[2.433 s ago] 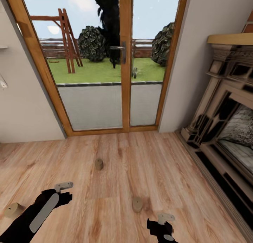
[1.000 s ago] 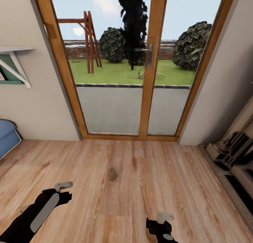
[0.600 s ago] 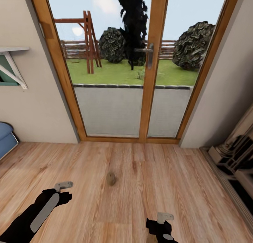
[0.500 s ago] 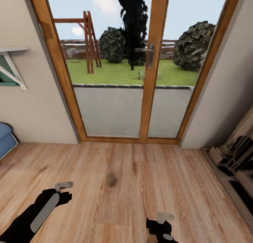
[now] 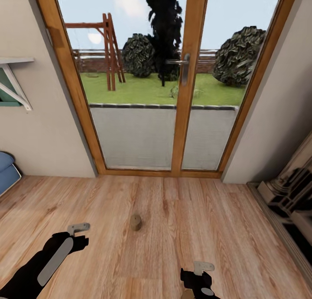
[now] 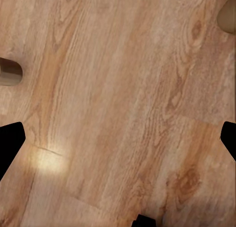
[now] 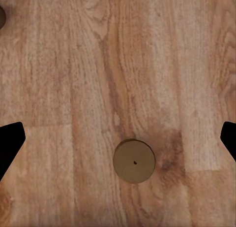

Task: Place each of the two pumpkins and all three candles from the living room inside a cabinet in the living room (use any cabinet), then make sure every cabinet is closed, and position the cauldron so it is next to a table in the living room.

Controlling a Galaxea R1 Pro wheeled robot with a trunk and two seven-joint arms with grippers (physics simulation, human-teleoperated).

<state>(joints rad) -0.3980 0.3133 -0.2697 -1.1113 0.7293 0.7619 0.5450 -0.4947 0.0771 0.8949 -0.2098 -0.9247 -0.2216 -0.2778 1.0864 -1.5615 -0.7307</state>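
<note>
You have one candle [image 5: 136, 222] standing on the wooden floor [image 5: 225, 229] ahead of you, roughly midway between your two arms and well short of the glass door [image 5: 143, 82]. A second candle [image 7: 134, 161] sits upright on the floor directly under your right gripper [image 7: 118, 138], seen end-on from the right wrist camera with its wick hole showing; in the head view a sliver of it peeks out beside that gripper at the lower edge. Your right gripper hangs over it with fingers spread wide, holding nothing. Your left gripper [image 6: 118, 143] is likewise spread and empty above bare floorboards, with tan shapes at two edges of its wrist view, too cropped to name. A fireplace surround [image 5: 290, 191] stands at your right, a blue cushion [image 5: 6, 169] at your left.
</note>
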